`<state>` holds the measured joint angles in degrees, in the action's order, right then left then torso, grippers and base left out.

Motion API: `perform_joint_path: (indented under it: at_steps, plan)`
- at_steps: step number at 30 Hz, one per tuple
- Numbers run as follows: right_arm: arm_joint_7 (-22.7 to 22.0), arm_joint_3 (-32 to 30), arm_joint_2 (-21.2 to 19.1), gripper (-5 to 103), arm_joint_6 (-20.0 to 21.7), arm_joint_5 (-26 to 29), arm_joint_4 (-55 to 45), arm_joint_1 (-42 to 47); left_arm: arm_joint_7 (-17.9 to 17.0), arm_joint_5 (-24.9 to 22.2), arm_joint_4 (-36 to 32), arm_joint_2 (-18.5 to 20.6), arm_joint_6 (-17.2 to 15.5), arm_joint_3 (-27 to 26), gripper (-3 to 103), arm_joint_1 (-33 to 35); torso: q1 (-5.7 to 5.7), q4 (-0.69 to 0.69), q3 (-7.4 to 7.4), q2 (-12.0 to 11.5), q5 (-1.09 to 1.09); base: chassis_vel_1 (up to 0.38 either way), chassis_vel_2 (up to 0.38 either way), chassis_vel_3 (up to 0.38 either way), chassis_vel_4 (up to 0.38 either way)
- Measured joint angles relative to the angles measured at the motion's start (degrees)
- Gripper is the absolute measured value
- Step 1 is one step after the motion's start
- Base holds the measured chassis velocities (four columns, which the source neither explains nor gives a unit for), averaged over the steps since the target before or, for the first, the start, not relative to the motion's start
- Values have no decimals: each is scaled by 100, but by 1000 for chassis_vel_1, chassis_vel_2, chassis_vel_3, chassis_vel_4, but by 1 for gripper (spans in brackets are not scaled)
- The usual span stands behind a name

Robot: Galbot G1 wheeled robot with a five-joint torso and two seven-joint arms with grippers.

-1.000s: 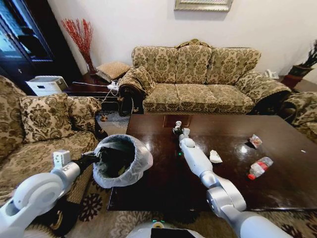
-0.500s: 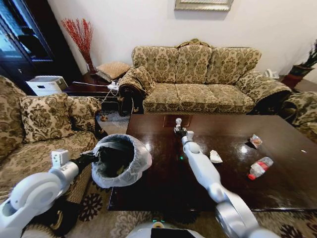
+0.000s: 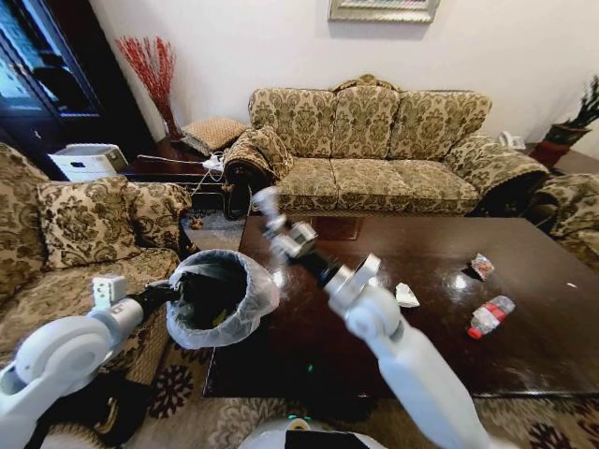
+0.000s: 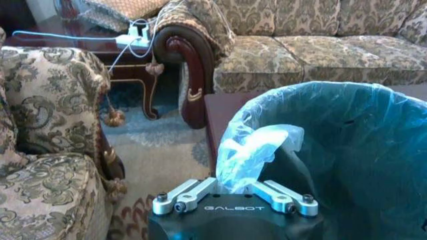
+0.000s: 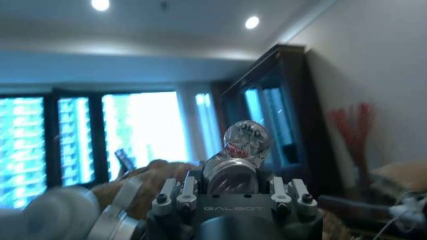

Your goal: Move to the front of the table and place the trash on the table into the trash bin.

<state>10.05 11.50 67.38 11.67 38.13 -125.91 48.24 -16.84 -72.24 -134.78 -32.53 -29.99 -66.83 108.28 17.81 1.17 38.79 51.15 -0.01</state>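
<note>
Left hand (image 4: 235,199): clamped on the bag rim of the trash bin (image 3: 221,297).
Right hand (image 3: 271,217): raised over the surface (image 3: 440,346), gripping a small clear cup (image 5: 245,141).

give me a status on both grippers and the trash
Left gripper shut on bin liner. Right gripper lifted beside bin, shut on clear cup. Tissue, bottle, wrapper on table.

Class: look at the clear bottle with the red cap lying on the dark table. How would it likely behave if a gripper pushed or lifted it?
The bottle lies on its side, so it would probably roll on the glossy table. It looks like thin plastic, likely light and easily crushed.
</note>
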Motion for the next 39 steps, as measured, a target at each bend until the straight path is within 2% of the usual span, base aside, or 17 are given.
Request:
perform_joint_path:
  at_steps: [2, 7, 8, 10, 12, 17, 19, 20, 24, 25, 26, 27, 28, 31, 32, 36, 39]
  plan:
    - [-7, 84, 12, 46, 7, -65, 44, -5, 0, -2, -28, -13, -1, -10, 2, 6, 0, 0, 0, 0, 0, 0, 0, 0, 0]
    - [-94, 632, 182, 43, 11, -778, 465, 36, -15, -3, -209, -105, 9, -13, 2, 13, 1, 0, 1, 0, 1, 0, 0, 0, 0]
    - [-104, 691, 211, 48, 38, -863, 484, 54, -17, -2, -222, -114, 15, -27, 2, 24, 1, 0, 1, 0, 1, 0, 0, 0, 0]
    - [-113, 721, 214, 48, 45, -888, 487, 61, -20, -1, -222, -118, 16, -45, 2, 34, 1, 0, 1, 0, 1, 0, 0, 0, 0]
    - [-114, 729, 214, 54, 48, -898, 486, 63, -22, -1, -222, -121, 17, -55, 2, 38, 1, 0, 1, 0, 1, 0, 0, 0, 0]
    - [-89, 607, 201, 76, -14, -957, 455, 162, -21, -3, -210, -189, 28, -45, 2, 9, 1, 0, 1, 0, 1, 0, 0, 0, 0]
    - [-86, 530, 181, 87, -255, -959, 410, 245, -18, -3, -181, -200, 31, -16, 2, -5, 1, 0, 1, 0, 1, 0, 0, 0, 0]
    - [-86, 530, 181, 87, -255, -959, 410, 245, -18, -3, -181, -200, 31, -16, 2, -5, 1, 0, 1, 0, 1, 0, 0, 0, 0]
    - [-353, -220, 259, 99, -823, -1195, 109, 832, -10, -1, -115, -240, 40, -51, 2, -12, 1, 1, 1, -1, 1, 0, 0, 0, 0]
    - [-353, -220, 259, 99, -823, -1195, 109, 832, -10, -1, -115, -240, 40, -51, 2, -12, 1, 1, 1, -1, 1, 0, 0, 0, 0]
    - [-565, -570, 304, 100, -936, -1288, 54, 1096, -3, 0, -106, -268, 43, -77, 2, 1, 1, 0, 1, 0, 0, 0, 0, 0, 0]
    - [-831, -926, 360, 100, -959, -1333, 48, 1373, 6, 0, -99, -293, 51, -83, 2, 7, 1, 1, 1, 0, 2, 0, 0, 0, 0]
    - [-831, -926, 360, 100, -959, -1333, 48, 1373, 6, 0, -99, -293, 51, -83, 2, 7, 1, 1, 1, 0, 2, 0, 0, 0, 0]
    - [-1620, -2153, 561, 100, -1081, -1312, 430, 2468, 13, 15, -100, -340, 78, -23, 2, -35, 1, -1, 1, -1, 3, 0, 0, 0, 0]
    - [-1620, -2153, 561, 100, -1081, -1312, 430, 2468, 13, 15, -100, -340, 78, -23, 2, -35, 1, -1, 1, -1, 3, 0, 0, 0, 0]
    - [-2061, -3009, 652, 100, -1212, -1084, 818, 2967, 11, 39, -134, -379, 80, 57, 2, -65, 1, 0, 1, -1, 0, 0, 0, 0, 0]
    - [-2239, -3236, 673, 100, -1206, -1022, 923, 3022, 10, 50, -153, -397, 80, 63, 2, -58, 1, 0, 1, -1, 1, -39, -27, 29, 26]
